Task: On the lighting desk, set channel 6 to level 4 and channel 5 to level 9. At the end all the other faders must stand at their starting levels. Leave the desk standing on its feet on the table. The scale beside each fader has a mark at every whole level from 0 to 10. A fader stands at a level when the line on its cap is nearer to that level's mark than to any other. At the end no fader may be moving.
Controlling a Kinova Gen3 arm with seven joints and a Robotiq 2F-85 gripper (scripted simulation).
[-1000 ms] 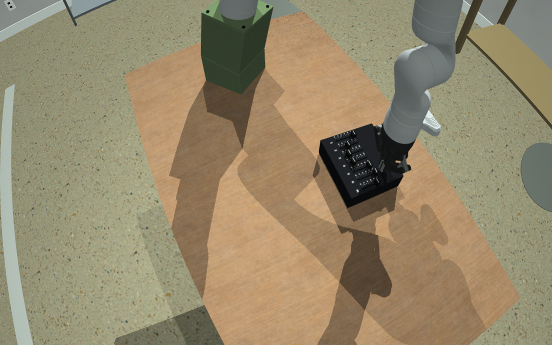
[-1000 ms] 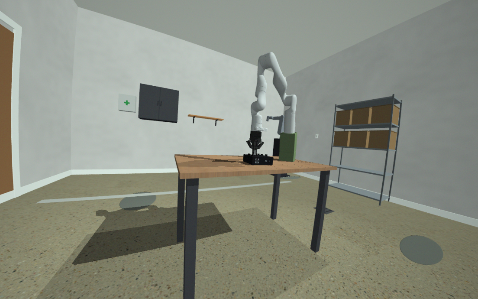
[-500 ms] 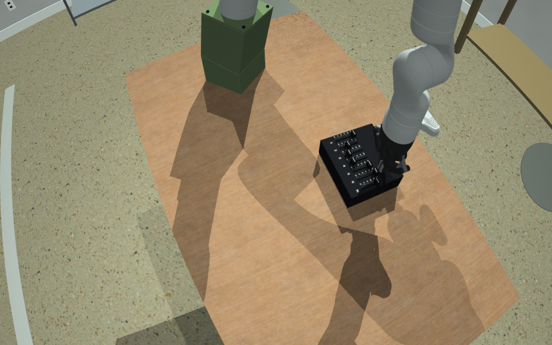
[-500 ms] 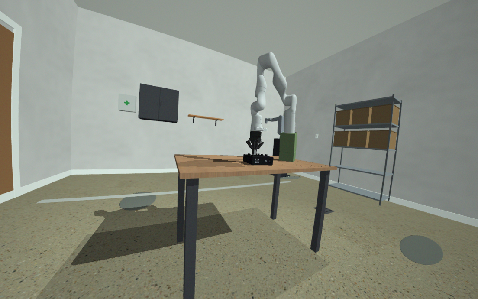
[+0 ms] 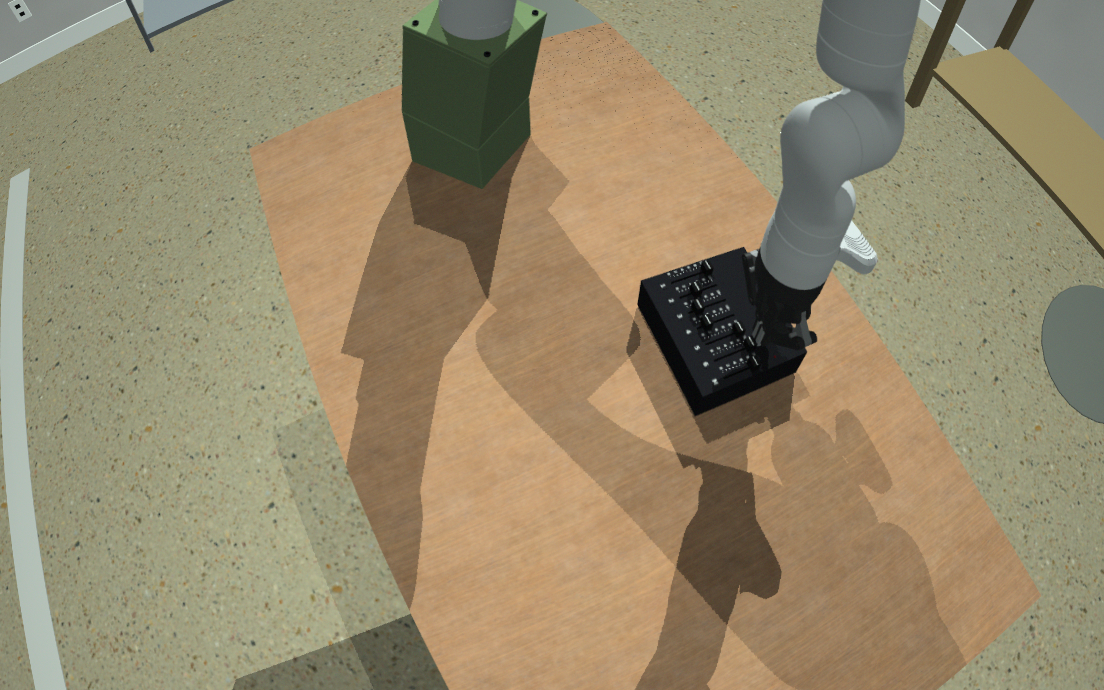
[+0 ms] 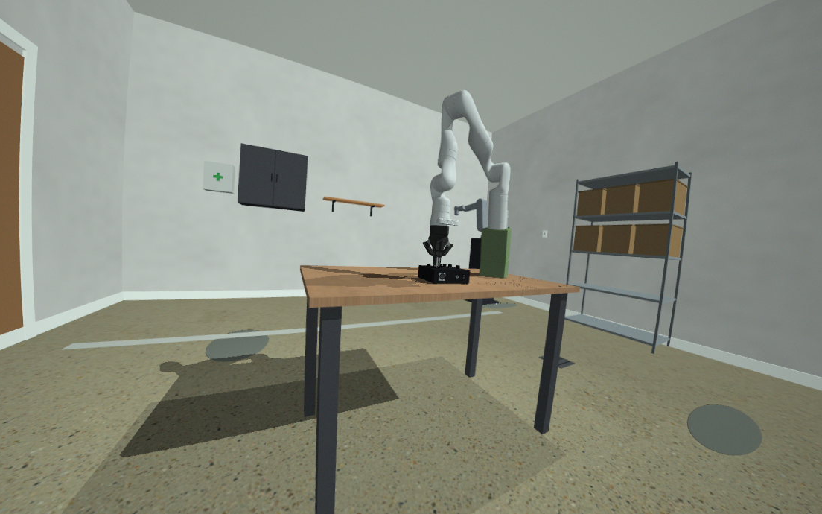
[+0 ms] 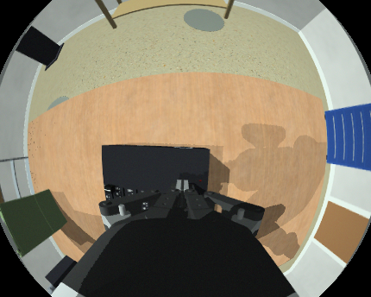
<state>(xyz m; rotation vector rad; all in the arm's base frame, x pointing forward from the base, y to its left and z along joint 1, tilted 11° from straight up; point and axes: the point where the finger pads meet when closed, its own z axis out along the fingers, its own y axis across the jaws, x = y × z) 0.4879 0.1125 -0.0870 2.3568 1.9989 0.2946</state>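
Note:
The black lighting desk (image 5: 693,377) (image 6: 451,276) (image 7: 151,162) stands on its feet on the wooden table (image 5: 496,514) (image 6: 369,290) (image 7: 160,112), near its right edge. Its top carries several parallel fader slots with small dark caps. My gripper (image 5: 760,347) (image 6: 438,259) (image 7: 182,186) is shut, with nothing between the fingers. It points straight down, with its tips at the desk's top by the right end of the second slot from the near end. That slot's cap (image 5: 748,342) sits right beside the tips. The scale marks are too small to read.
The arm's green pedestal (image 5: 466,94) (image 6: 494,252) (image 7: 28,221) stands at the table's far end. The table's right edge runs close behind the desk. A metal shelf rack (image 6: 631,249) with boxes stands by the right wall.

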